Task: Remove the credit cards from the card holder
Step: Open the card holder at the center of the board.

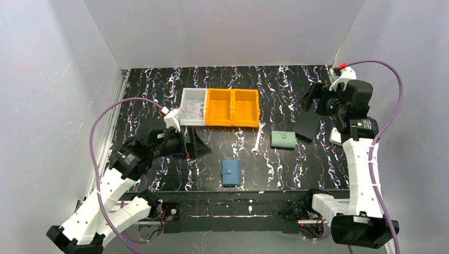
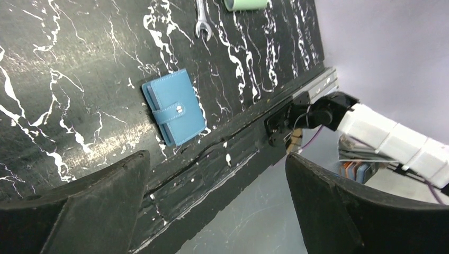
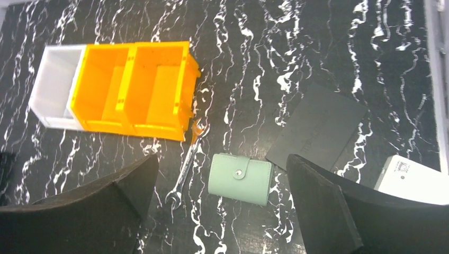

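Left end effector (image 2: 216, 156) cropped; card holder (image 2: 173, 107) contents hidden.

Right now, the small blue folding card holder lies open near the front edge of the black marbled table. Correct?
No: the small blue folding card holder lies closed, snap tab fastened, near the front edge of the black marbled table, as the left wrist view shows.

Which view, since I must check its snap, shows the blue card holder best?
Left wrist: the card holder lies close and unobstructed, snapped shut. Top external shows it small, from above; right wrist misses it.
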